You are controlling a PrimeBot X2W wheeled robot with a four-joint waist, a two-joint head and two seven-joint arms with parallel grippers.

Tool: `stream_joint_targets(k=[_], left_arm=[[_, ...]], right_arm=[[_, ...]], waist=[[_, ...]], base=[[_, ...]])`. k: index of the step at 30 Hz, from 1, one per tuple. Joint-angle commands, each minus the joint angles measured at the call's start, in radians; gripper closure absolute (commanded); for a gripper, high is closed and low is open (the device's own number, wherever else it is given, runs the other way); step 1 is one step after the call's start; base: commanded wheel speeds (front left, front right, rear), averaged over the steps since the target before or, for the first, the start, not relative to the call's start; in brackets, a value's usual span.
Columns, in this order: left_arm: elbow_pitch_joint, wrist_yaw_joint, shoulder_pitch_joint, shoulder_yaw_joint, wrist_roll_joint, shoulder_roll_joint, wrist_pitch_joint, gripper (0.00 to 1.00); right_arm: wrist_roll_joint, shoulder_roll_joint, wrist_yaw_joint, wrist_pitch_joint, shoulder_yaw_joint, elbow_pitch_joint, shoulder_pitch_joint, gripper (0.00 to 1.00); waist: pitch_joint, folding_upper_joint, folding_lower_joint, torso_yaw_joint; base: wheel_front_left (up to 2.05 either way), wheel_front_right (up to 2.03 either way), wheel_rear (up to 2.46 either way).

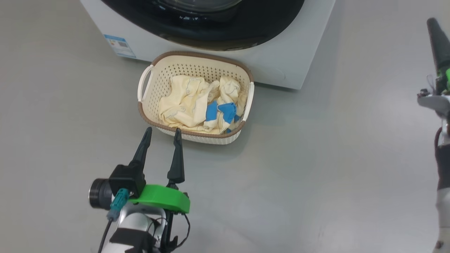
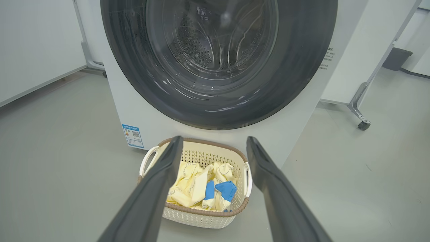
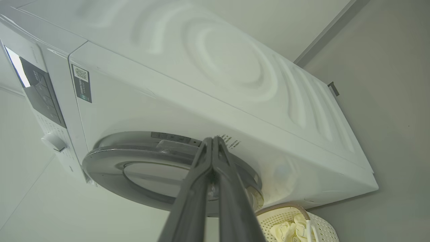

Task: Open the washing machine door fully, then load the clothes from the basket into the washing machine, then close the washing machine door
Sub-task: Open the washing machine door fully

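Clothes (image 1: 197, 105) lay in the basket (image 1: 197, 54) before the washing machine (image 1: 288, 66), its door (image 2: 295, 67) apparently shut, so the right gripper (image 3: 213, 138) aimed closed, empty jaws at it while the left gripper (image 1: 163, 130) held its jaws wide, empty.

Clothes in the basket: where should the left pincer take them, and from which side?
Take the raised fold in the middle of the clothes, where cream cloth bunches beside the blue. Come down from above: the basket walls close off every side, while the heap lies loose and open on top. The left pincer, open, hovers at the near rim.
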Motion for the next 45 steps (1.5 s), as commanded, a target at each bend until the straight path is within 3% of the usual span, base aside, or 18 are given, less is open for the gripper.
stream_joint_targets(k=[1, 10, 17, 45], left_arm=[[-0.037, 0.006, -0.045, 0.021, -0.01, 0.012, -0.011, 0.0], [-0.05, 0.017, -0.093, -0.031, -0.057, 0.012, -0.011, 0.0], [-0.071, 0.03, -0.113, -0.072, -0.078, 0.012, -0.011, 0.0], [-0.085, 0.058, -0.139, -0.172, -0.123, 0.012, -0.011, 0.0]], right_arm=[[-0.011, -0.024, -0.003, 0.043, 0.024, -0.04, -0.065, 1.0], [-0.011, -0.06, -0.003, 0.25, 0.034, -0.018, -0.256, 1.0], [-0.02, -0.063, -0.003, 0.31, 0.05, 0.023, -0.362, 1.0], [-0.098, -0.133, -0.003, 0.329, 0.16, 0.306, -0.658, 1.0]], waist=[[0.044, 0.0, -0.0002, 0.029], [0.123, 0.0, -0.0002, 0.09], [0.156, 0.0, -0.0002, 0.13], [0.222, 0.0, -0.0002, 0.241]], base=[[0.0, 0.0, 0.0], [0.0, 0.0, 0.0], [0.0, 0.0, 0.0], [0.0, 0.0, 0.0]])
